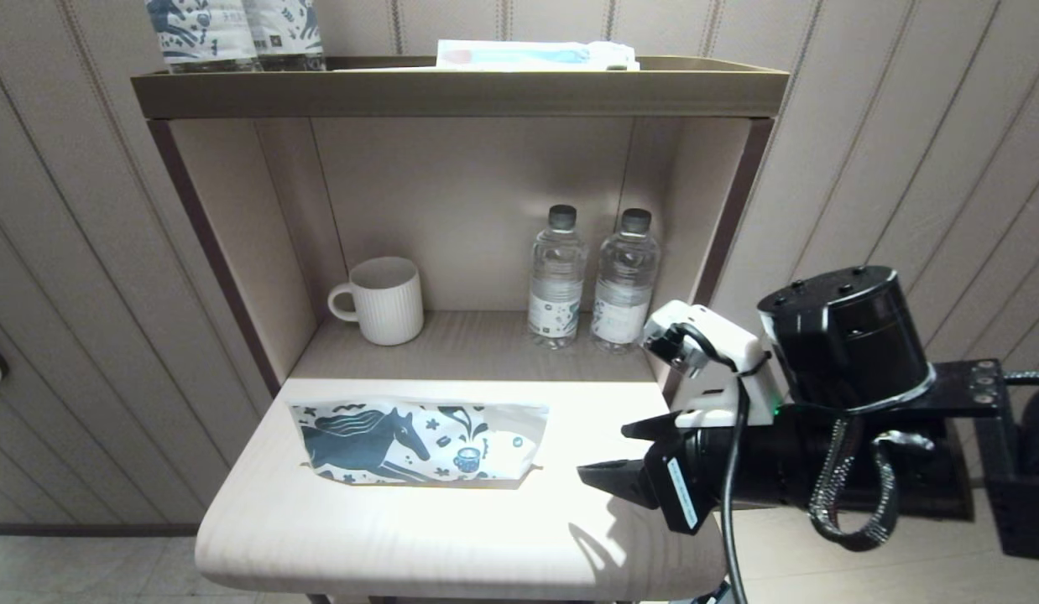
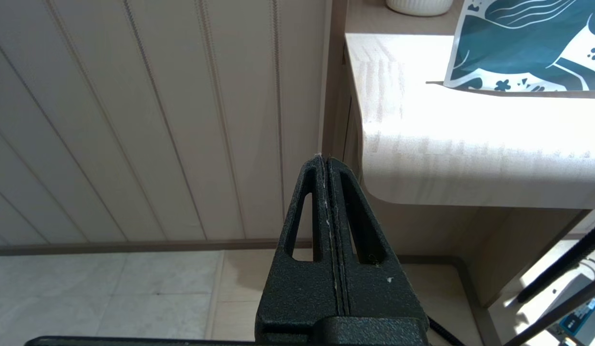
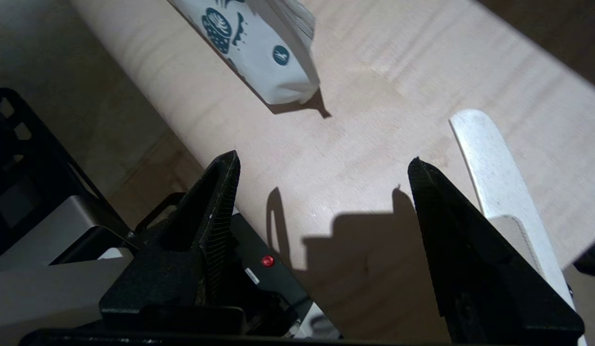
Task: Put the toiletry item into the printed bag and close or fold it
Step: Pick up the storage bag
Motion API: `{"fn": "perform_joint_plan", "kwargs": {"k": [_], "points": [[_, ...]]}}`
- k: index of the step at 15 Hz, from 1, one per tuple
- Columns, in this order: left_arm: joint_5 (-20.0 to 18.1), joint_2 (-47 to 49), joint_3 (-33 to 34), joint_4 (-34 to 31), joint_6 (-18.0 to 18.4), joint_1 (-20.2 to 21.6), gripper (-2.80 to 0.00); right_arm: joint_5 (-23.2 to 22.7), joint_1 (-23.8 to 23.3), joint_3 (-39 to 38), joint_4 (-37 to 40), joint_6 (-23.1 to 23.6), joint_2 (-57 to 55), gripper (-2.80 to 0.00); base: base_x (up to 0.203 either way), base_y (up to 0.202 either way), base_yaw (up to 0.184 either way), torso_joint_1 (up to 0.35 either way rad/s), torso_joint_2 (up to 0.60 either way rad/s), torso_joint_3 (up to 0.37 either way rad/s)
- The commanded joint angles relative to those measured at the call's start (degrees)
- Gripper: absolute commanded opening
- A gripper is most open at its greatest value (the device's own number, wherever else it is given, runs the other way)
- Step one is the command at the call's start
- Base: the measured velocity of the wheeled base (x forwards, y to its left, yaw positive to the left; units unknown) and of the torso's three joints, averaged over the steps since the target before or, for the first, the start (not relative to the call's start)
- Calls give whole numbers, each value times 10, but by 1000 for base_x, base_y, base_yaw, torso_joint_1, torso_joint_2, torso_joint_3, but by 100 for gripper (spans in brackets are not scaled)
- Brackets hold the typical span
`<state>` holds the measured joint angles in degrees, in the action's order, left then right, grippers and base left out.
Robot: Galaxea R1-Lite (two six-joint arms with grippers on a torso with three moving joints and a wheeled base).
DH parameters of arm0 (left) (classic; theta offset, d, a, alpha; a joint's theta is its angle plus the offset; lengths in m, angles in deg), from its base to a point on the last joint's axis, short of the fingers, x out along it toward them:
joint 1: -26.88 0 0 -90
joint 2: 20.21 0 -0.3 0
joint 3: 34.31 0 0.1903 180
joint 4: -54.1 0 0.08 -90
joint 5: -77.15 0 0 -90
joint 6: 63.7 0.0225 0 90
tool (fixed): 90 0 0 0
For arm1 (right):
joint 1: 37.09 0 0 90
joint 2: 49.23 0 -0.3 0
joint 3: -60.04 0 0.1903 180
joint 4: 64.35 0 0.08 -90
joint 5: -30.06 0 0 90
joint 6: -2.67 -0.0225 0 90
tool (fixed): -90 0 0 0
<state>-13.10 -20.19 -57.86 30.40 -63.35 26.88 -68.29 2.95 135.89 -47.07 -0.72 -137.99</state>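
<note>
the bag [image 1: 419,443], a white pouch printed with a dark teal horse and small motifs, stands on its long edge on the table, leaning back a little. the comb [image 3: 499,192], slim and white, lies flat on the table, apart from the bag.

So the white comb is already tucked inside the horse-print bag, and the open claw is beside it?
Not quite. The right wrist view shows the comb lying bare on the table, apart from the horse-print bag. The right gripper is indeed open.
</note>
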Motion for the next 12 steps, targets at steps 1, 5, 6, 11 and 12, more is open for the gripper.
{"fn": "perform_joint_plan", "kwargs": {"k": [1, 5, 6, 11, 12], "points": [[0, 0, 0, 0, 0, 0, -280, -37, 1, 0, -28, 3, -34, 0, 0, 0, 0, 0, 0, 0], [0, 0, 0, 0, -1, 0, -280, -125, -7, 17, -53, 39, -71, 0, 0, 0, 0, 0, 0, 0], [0, 0, 0, 0, -1, 0, -280, -125, -9, 27, -53, 51, -87, 0, 0, 0, 0, 0, 0, 0], [0, 0, 0, 0, -1, 0, -280, -132, -45, 83, -53, 117, -158, 0, 0, 0, 0, 0, 0, 0], [0, 0, 0, 0, -1, 0, -280, -141, -45, 96, -53, 121, -164, 0, 0, 0, 0, 0, 0, 0]]}}
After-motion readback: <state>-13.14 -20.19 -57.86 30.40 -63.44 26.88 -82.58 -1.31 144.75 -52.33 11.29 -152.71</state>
